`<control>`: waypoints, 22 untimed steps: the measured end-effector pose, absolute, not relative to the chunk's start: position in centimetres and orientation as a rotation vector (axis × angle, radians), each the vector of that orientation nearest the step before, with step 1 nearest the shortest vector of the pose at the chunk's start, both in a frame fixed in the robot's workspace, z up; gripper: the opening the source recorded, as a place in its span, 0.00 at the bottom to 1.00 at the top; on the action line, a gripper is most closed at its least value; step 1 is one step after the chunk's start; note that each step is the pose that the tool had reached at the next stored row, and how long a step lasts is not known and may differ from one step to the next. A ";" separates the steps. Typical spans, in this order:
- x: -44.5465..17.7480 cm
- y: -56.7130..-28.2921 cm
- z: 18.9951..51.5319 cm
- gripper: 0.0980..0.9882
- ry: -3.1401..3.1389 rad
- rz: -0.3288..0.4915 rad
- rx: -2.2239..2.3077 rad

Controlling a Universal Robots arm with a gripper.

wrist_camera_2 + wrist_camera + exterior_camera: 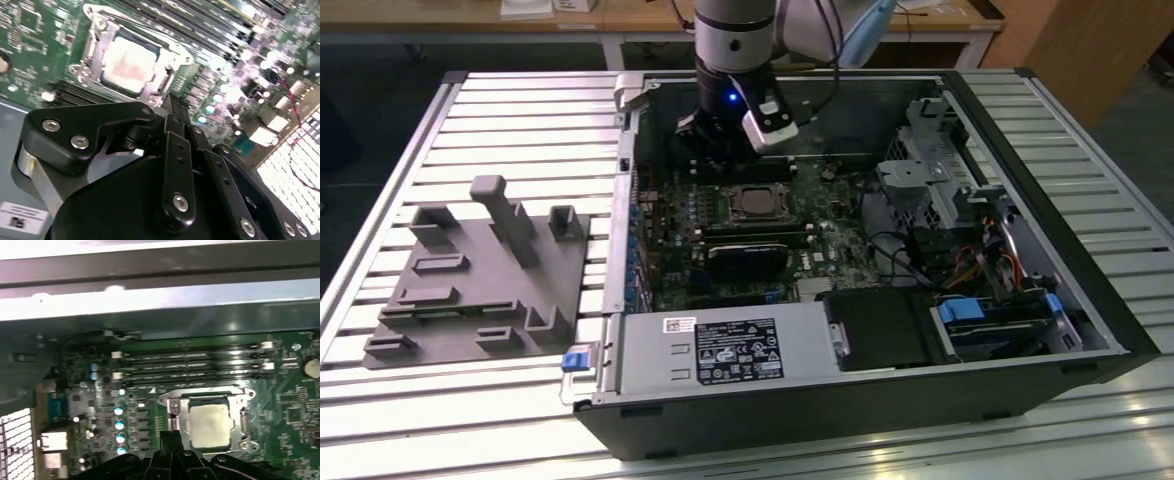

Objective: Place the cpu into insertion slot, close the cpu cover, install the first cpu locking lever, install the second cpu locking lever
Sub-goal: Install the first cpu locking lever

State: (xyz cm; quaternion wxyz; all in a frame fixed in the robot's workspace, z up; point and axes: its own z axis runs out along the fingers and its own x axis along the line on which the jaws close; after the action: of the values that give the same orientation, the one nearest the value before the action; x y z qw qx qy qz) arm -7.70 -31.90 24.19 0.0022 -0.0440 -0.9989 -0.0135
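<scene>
- Just ahead of the gripper (170, 435), the cpu (210, 426) lies flat in the insertion slot (243, 422).
- The cpu cover (200, 392) is down around the chip.
- The 2 fingers (165, 441) are pressed together, with nothing between them.

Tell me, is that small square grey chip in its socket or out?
In. The small grey-bronze square chip lies flat inside the silvery-rimmed square socket, rim all around it, in both wrist views.
</scene>
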 end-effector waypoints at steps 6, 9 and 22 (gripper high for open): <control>-9.3 -31.9 24.2 0.01 -3.134 -0.042 -0.138; -9.9 -31.9 24.2 0.01 -3.134 -0.044 -0.138; -10.6 -32.0 24.2 0.01 -3.103 -0.371 -0.136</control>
State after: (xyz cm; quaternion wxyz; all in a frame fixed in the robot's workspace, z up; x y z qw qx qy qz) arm -10.60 -32.01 24.18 0.0068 -0.0435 -0.9920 -0.1185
